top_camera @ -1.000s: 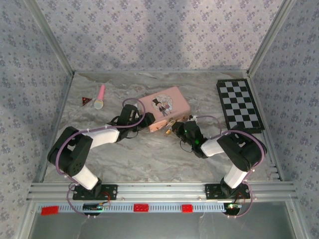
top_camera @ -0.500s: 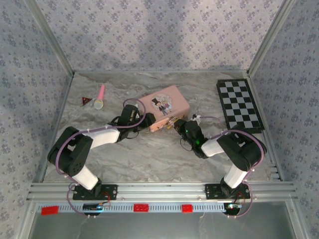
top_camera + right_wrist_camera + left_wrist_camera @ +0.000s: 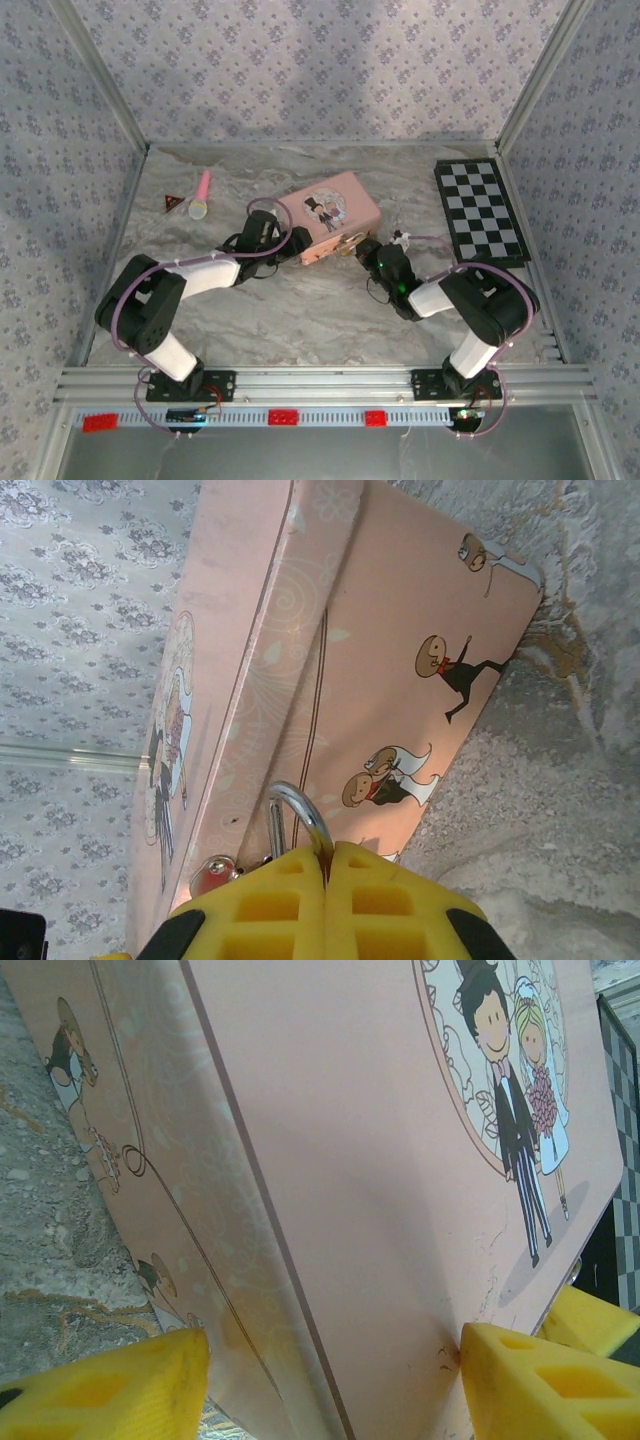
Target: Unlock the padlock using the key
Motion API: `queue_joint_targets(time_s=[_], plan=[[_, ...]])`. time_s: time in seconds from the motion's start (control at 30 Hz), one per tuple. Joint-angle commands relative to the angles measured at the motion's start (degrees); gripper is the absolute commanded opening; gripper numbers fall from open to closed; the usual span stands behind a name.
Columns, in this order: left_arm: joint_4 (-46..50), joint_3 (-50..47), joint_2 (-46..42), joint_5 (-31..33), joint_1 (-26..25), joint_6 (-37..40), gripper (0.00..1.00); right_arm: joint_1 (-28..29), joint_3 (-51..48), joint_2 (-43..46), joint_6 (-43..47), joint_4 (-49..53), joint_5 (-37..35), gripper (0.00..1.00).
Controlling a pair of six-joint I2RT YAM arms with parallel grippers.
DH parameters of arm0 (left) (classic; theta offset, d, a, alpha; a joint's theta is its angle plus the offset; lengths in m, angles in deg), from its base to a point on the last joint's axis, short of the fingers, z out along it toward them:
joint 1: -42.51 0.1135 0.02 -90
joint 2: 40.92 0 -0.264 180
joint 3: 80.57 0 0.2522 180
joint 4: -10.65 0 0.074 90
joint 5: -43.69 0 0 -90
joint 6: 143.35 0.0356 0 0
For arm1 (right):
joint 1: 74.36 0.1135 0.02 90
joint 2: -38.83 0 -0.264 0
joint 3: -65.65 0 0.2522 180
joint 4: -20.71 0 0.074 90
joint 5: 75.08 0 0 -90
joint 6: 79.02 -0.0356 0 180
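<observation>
Leftmost, a red triangle [image 3: 173, 203] and a pink toy microphone [image 3: 202, 194] are lying on the marbled tabletop [image 3: 300, 320], well apart from the work. Next, the left fingers [image 3: 284, 243] are standing partly open and clamping a corner of the pink tin [image 3: 330, 212], one yellow pad [image 3: 110, 1380] against its side wall and the other on its lid. A cartoon bride and groom [image 3: 515, 1080] are decorating that lid. The padlock [image 3: 351, 243] is sitting just beside the tin's front wall. Its silvery shackle [image 3: 300, 815] is curving up from the tips of the right fingers [image 3: 328, 865], which are pressing fully together; whether they are pinching it I cannot tell. Farthest right, a checkerboard [image 3: 480, 210] is lying flat.
</observation>
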Motion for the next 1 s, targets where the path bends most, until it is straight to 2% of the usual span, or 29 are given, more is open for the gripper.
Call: queue_joint_targets(time_s=[0.0, 0.17, 0.43, 0.57, 0.6, 0.63, 0.8, 0.97], plan=[[5.0, -1.1, -0.3, 0.2, -0.4, 0.2, 0.66, -0.3, -0.3, 2.2, 0.3, -0.1, -2.3, 0.00], [5.2, -1.2, -0.9, 0.3, -0.3, 0.2, 0.67, -0.4, -1.2, 4.6, 1.6, 1.8, -2.8, 0.00], [10.1, -0.4, -5.1, -1.3, 0.2, 5.9, 0.74, -0.3, -3.9, 14.4, 4.2, 12.8, -2.2, 0.00], [6.8, -4.5, -10.3, -3.4, 0.9, 8.8, 0.79, -0.4, -4.5, 21.9, 7.7, 23.4, -0.3, 0.00], [6.3, -5.0, -11.2, -4.6, 0.7, 9.9, 0.90, -0.4, -4.7, 24.0, 9.0, 25.7, 0.2, 0.00], [6.4, -5.4, -12.2, -5.1, 0.4, 10.8, 0.93, -0.3, -4.9, 26.3, 10.1, 28.7, 0.6, 0.00], [4.5, -11.9, -20.9, -3.5, 0.0, 14.9, 0.93, -0.3, -4.4, 39.3, 14.4, 46.0, 2.0, 0.00], [10.0, -15.8, -32.6, 0.4, 0.1, 20.4, 0.94, -0.7, -3.7, 48.5, 19.8, 57.4, 5.7, 0.00]])
